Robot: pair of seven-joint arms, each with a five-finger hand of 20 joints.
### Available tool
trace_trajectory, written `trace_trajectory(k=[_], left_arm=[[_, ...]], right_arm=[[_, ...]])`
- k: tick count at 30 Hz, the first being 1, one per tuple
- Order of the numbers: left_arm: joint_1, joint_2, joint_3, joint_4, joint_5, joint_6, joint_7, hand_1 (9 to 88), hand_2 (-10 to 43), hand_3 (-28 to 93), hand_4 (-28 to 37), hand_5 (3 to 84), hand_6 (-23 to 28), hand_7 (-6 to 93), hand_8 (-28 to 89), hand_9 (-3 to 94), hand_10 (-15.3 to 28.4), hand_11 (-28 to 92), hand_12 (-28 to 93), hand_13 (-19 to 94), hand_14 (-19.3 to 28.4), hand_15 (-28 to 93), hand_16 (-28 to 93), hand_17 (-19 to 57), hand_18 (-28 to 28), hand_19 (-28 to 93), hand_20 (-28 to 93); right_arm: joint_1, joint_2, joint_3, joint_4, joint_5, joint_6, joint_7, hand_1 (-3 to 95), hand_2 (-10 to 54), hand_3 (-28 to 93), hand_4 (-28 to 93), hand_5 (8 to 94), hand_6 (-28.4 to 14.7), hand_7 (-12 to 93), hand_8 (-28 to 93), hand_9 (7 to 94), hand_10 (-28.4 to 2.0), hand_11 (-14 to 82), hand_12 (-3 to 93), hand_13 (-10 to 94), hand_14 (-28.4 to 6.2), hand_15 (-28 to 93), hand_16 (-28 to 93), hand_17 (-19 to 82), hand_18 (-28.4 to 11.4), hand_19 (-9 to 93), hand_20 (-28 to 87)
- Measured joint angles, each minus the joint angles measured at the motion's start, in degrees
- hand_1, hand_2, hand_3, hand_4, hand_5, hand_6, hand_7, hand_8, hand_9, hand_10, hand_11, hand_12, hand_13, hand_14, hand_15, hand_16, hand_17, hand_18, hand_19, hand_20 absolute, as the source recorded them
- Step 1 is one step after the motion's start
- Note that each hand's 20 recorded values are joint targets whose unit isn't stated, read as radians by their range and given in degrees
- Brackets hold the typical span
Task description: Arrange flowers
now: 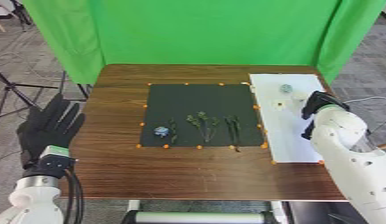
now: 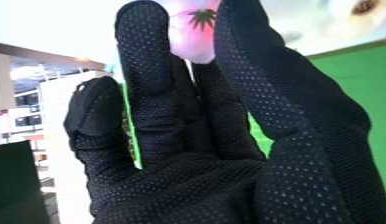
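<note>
Your right hand [image 2: 185, 187] open by pink flower [image 2: 191, 40]; off-centre pinch could crush it. Left hand [image 1: 49, 131] relaxed.

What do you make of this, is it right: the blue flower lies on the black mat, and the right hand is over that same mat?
Not quite. The head view shows the right hand over the right edge of the white sheet, not over the black mat. The blue flower does lie on that mat.
</note>
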State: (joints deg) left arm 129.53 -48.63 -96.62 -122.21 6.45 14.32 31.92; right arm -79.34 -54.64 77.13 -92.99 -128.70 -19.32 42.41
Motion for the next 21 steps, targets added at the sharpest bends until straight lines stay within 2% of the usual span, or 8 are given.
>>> trace_trajectory(k=[2,5,8,10,14,21], left_arm=[[0.0,-0.08,0.0,0.0,0.0,0.02,-0.03,26.8,9.8,73,-28.3,39.3,5.4,13.0,-9,29.9,11.3,17,9,21,12.4,31,-8,-4.3,12.6,32,9],[0.0,-0.33,-0.01,-0.01,0.07,0.03,-0.13,26.7,9.8,73,-28.3,39.3,5.4,13.1,-9,30.0,11.2,18,9,21,12.5,31,-8,-4.3,12.6,33,9],[0.0,-0.55,-0.01,-0.02,0.07,0.04,-0.18,26.7,9.9,73,-28.3,39.4,5.3,13.1,-9,30.0,11.3,18,9,21,12.5,31,-8,-4.4,12.6,33,9],[-0.1,-0.66,0.01,-0.02,-0.31,-0.04,-0.18,26.7,9.9,73,-28.3,39.4,5.3,13.0,-9,30.0,11.3,18,9,21,12.5,31,-8,-4.5,12.7,33,9],[-0.2,-0.75,0.24,-0.02,-1.96,-0.18,-0.16,26.6,9.9,73,-28.3,39.3,5.3,12.9,-9,30.0,11.3,17,9,21,12.5,31,-8,-4.3,12.6,33,9],[-0.8,-0.98,0.79,0.17,-2.17,-0.16,-0.41,26.5,10.0,73,-28.3,39.2,5.2,12.9,-9,30.2,11.3,18,9,21,12.2,31,-8,-4.1,12.6,33,9]], right_arm=[[-0.4,0.0,0.0,0.1,-0.1,0.3,0.0,57.3,-9.5,69,-28,61.5,0.2,22,-9,66.5,-9.8,13.7,15.2,71,-6.0,48,38,40,-20.4,90,35],[-0.7,0.0,-0.4,0.4,-0.7,2.5,-0.2,58.6,-9.5,67,-28,67.9,0.3,25,-2,77.5,-8.4,7.6,27.8,73,-6.9,52,37,40,-20.0,90,36],[-0.9,0.0,-1.2,0.8,-1.7,5.7,-0.4,59.2,-7.8,66,-28,74.4,1.0,27,2,85.6,-7.9,6.7,35.0,75,-7.6,61,34,43,-19.7,92,40],[-1.3,0.0,-1.6,0.9,-2.6,7.2,-0.8,59.3,-7.3,67,-28,75.1,1.0,28,3,86.5,-7.9,7.3,35.3,76,-7.7,61,34,43,-19.7,93,40],[-2.4,-0.1,-1.7,0.4,-4.1,8.7,-1.8,58.7,-7.6,69,-28,75.8,0.5,28,3,86.8,-8.1,7.2,35.2,75,-7.7,61,34,43,-19.8,93,40],[-4.5,-1.4,-1.5,-4.4,-8.2,13.3,-2.6,58.2,-7.5,70,-28,75.8,0.2,27,3,86.3,-8.2,7.1,34.9,74,-7.6,60,33,42,-19.3,93,40]])
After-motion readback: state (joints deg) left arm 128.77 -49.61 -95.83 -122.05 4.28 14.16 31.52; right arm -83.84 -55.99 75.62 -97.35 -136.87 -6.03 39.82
